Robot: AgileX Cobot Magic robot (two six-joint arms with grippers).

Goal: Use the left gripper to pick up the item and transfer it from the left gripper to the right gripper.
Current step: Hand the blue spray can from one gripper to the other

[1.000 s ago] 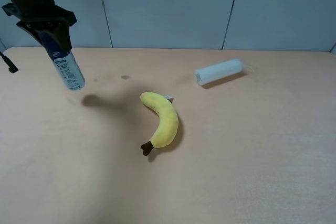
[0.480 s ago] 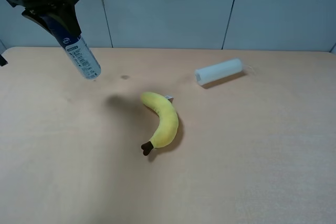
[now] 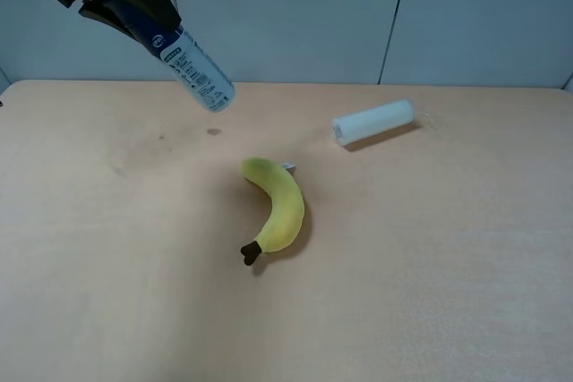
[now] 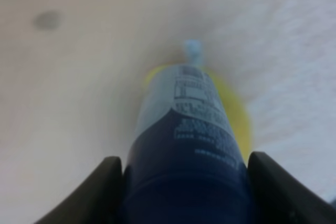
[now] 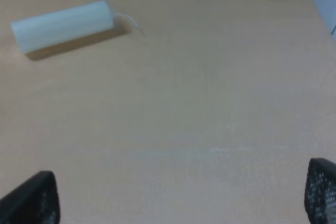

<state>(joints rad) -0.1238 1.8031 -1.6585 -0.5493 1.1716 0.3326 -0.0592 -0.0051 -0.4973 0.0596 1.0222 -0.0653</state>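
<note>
Can aloft, handover not yet made
My left gripper (image 3: 125, 2) pinches the slim can (image 3: 192, 69) by its dark blue top, high above the table (image 3: 430, 266), with the white end slanting down toward the plush banana (image 3: 279, 207). My right gripper (image 5: 176, 198) hangs spread wide, holding nothing. Held by one end, the can could, I judge, swivel or slip as the second jaws close on it

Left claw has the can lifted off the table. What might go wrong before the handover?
The left claw grips the slim blue-capped white can only at its dark cap end, tilted, the long body unsupported: it might pivot or slip. Dropped, it would likely land near the yellow plush banana and roll. The open right claw is outside the high view, so lining up on a tilted can may be hard.
</note>
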